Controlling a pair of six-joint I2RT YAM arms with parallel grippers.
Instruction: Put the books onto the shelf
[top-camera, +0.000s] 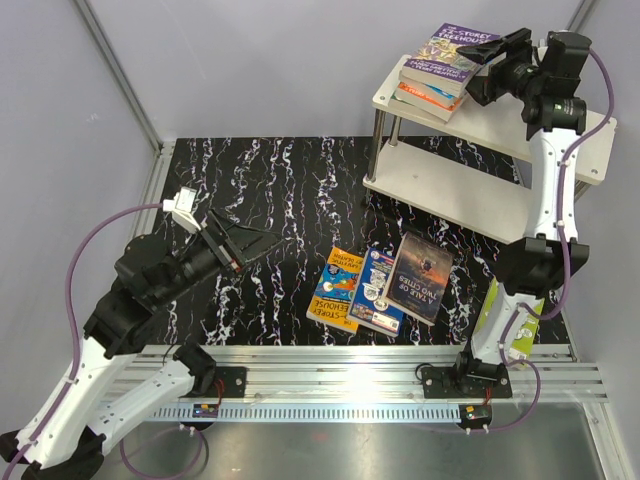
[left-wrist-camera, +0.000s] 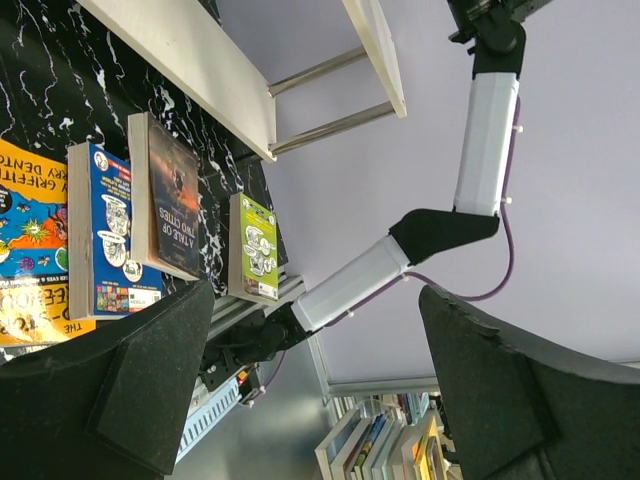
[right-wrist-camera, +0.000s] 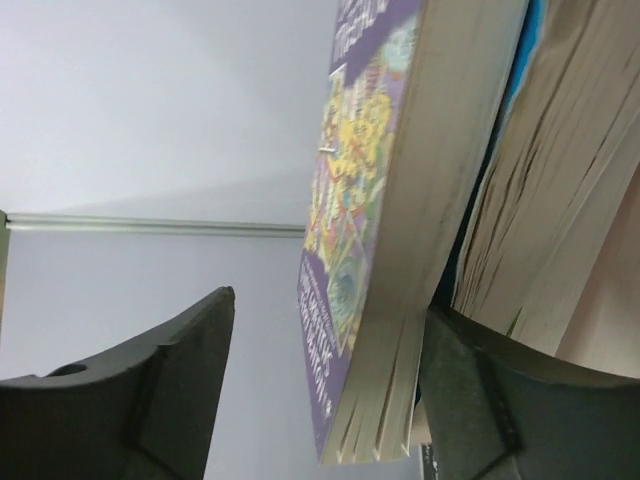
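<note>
Overhead: the purple book (top-camera: 455, 48) tops the stack on the shelf (top-camera: 470, 195); more books (top-camera: 380, 285) lie on the worktop (top-camera: 260, 180). Left wrist: the left gripper (left-wrist-camera: 315, 300) gapes empty (idle, I judge). Right wrist: the right gripper (right-wrist-camera: 330, 305) straddles that book, released, so the stack carries it.

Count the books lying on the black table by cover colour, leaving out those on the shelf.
Orange book: 1
Blue book: 1
Dark book: 1
Lime-green book: 1
Total on the table: 4
</note>
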